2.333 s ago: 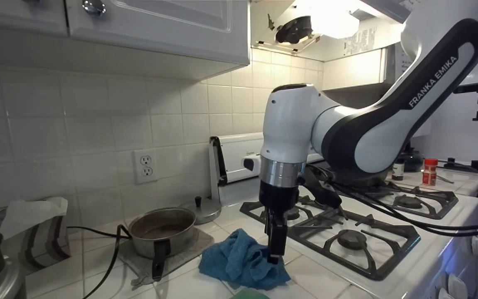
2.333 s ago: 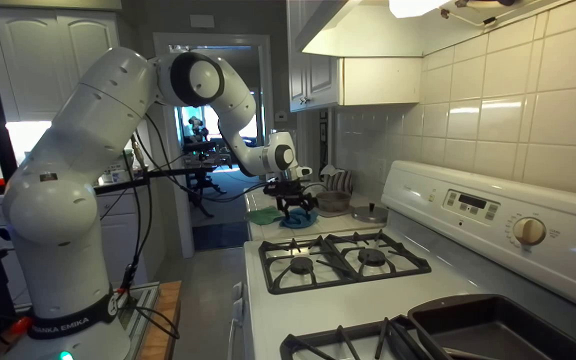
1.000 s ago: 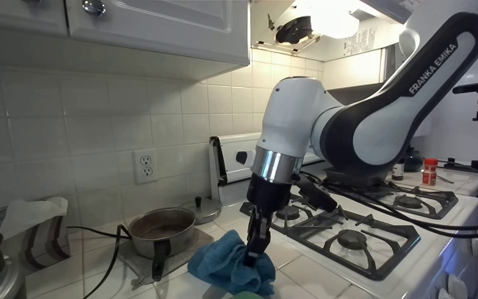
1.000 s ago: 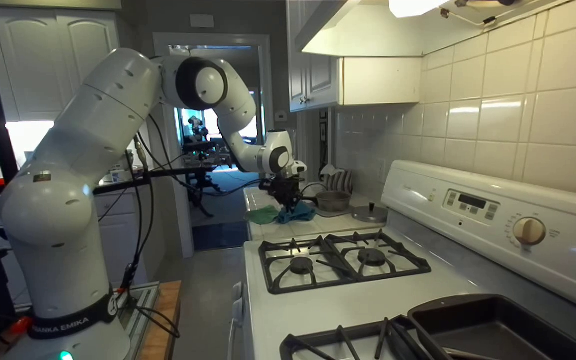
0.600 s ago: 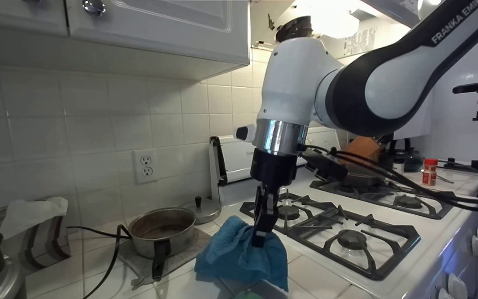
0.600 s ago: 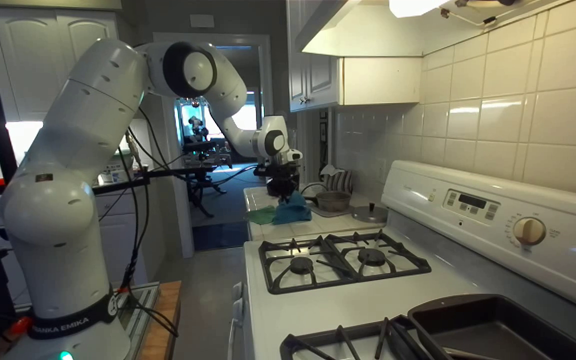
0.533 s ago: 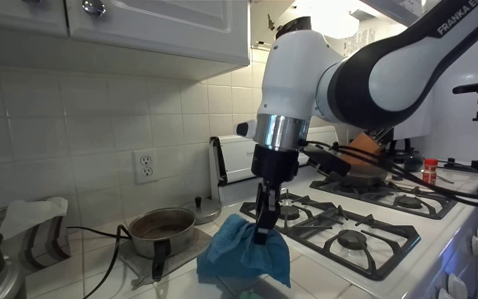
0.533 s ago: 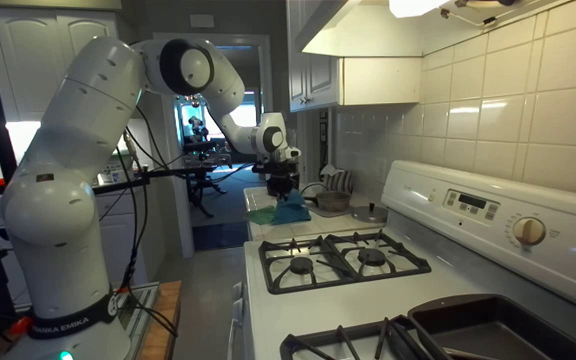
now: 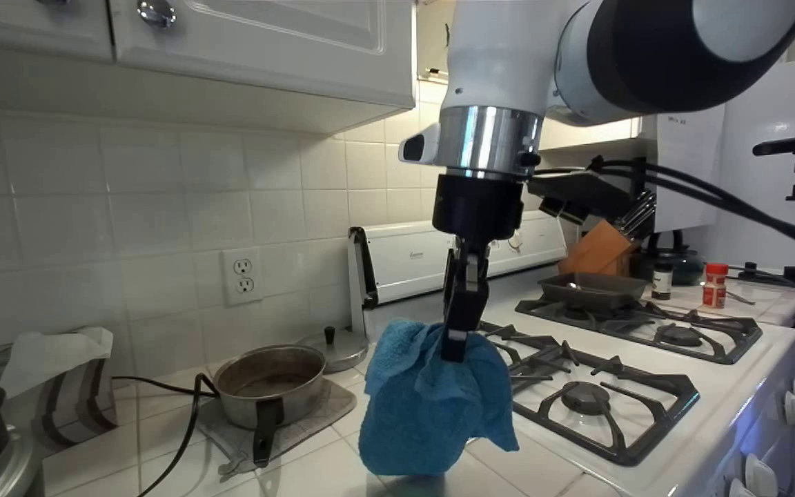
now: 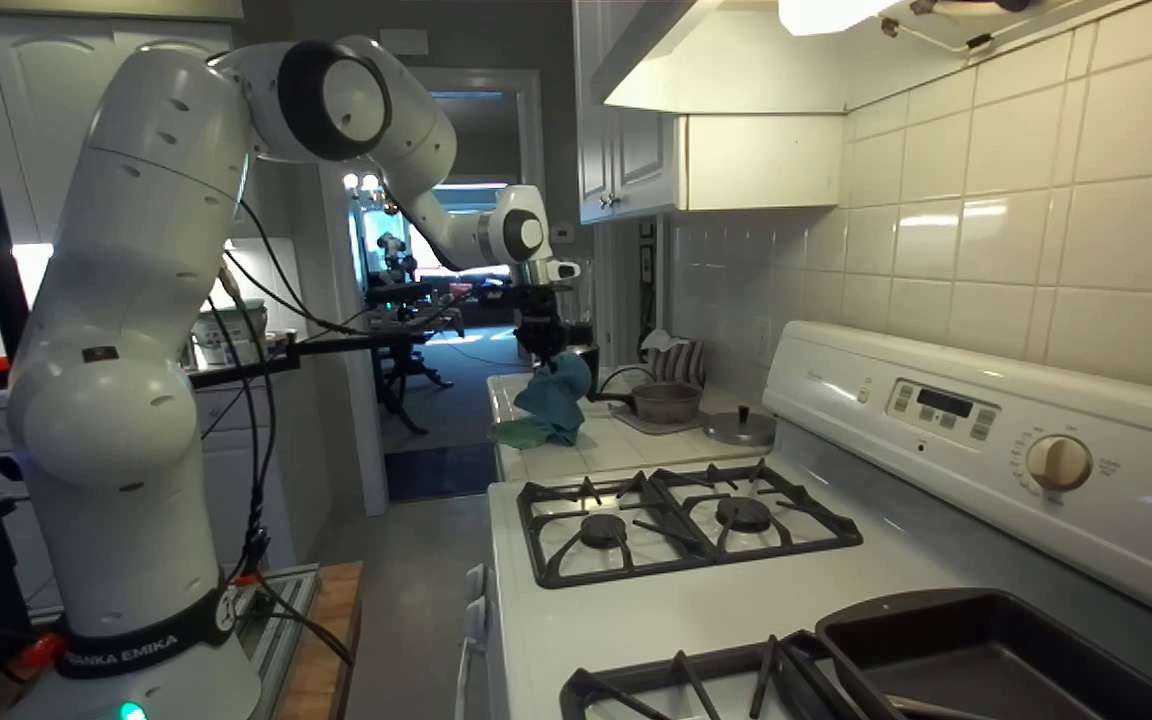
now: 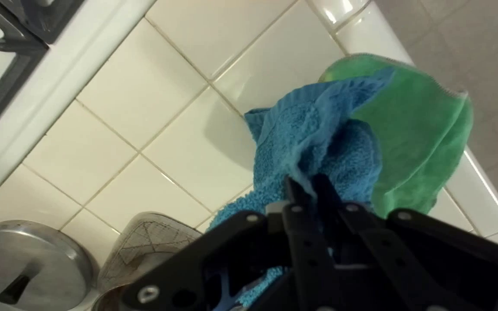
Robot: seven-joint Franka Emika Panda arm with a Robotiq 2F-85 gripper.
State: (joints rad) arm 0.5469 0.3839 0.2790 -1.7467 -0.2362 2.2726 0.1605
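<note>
A crumpled blue towel (image 9: 425, 421) hangs from my gripper (image 9: 454, 344), whose fingers pinch a fold near its top. Its loose ends droop above the white tiled counter, and a shadow falls on the tiles beneath. In the wrist view the gripper (image 11: 306, 183) is shut, with blue cloth (image 11: 292, 125) squeezed between the narrow fingers. Flat on the counter by its outer edge lies a green cloth (image 11: 417, 125), partly covered from above by the towel. The same green cloth (image 10: 521, 432) shows below the towel (image 10: 554, 400) in an exterior view.
A metal pot (image 9: 270, 383) sits on a grey mat (image 9: 337, 400), its black handle jutting out, with a lid (image 9: 342, 351) behind. Gas burner grates (image 9: 587, 407) border the counter. An upper cabinet (image 9: 266, 62) overhangs. A dark baking pan (image 10: 996, 650) rests on the stove.
Over two seconds ago the jaws were spread above the towel, which lay bunched on the counter. They have since shut on it, and the arm has risen, lifting the towel.
</note>
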